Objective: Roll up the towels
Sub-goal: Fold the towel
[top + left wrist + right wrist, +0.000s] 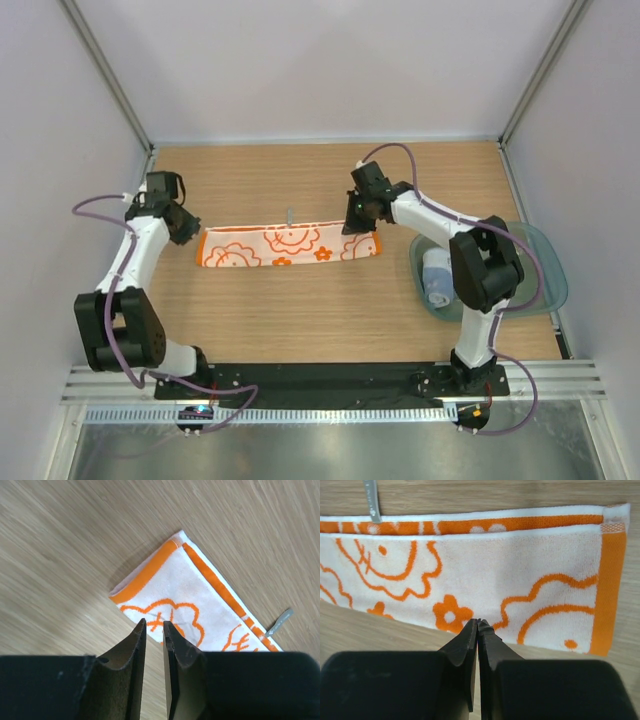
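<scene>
Right wrist: right tool (pixel 478 625) pressed together at towel (pixel 470 575) edge; left tool (pixel 154 626) slightly apart, empty.

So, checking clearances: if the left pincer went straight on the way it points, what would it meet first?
Probably the orange-and-white towel, near its short end: the left pincer points straight at it, nothing between. Depth is unclear.

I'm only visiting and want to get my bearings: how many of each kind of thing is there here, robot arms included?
Robot arms: 2, ending in the left gripper and the right gripper
Towels: 2, the orange-flowered towel laid flat and the rolled towel
Bins: 1, the translucent bin holding the rolled towel
Total: 5
</scene>
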Motion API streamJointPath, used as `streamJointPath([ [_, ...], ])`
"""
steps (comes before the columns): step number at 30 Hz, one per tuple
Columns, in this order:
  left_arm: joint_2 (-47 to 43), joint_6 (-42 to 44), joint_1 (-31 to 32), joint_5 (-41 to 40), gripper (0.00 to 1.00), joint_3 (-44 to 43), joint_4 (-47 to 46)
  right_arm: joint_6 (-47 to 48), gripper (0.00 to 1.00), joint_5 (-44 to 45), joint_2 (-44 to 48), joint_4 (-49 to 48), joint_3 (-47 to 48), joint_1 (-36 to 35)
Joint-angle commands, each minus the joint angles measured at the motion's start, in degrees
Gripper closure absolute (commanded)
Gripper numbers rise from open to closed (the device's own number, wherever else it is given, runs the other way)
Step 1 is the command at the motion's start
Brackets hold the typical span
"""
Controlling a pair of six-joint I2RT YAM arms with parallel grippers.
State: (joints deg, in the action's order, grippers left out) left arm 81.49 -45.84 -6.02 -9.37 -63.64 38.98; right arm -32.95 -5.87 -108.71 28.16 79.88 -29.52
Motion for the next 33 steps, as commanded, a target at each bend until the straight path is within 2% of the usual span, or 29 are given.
streamJointPath([
  [1,2.52,0.41,1.01,2.32,0.80,0.88,-1.45,-0.09,0.90,0.51,5.43,1.37,-1.99,-0.45],
  [5,6.48,0.14,1.27,4.18,0.80,1.93,-4.17,-0.36,0.90,2.87,5.52,1.28,-5.24,0.07],
  [16,17.11,0.32,1.28,2.86,0.84,1.94,-7.87,1.40,0.92,7.45,1.75,0.32,-12.02,5.61],
  [28,20.28,1.19,-1.62,1.11,0.84,-1.93,-7.52,-0.18,0.93,6.66,4.55,2.33,-17.12,5.35],
  [33,20.90,1.28,-2.59,-0.22,0.85,-2.63,-6.46,0.34,0.92,7.89,5.87,4.71,-16.16,4.56],
])
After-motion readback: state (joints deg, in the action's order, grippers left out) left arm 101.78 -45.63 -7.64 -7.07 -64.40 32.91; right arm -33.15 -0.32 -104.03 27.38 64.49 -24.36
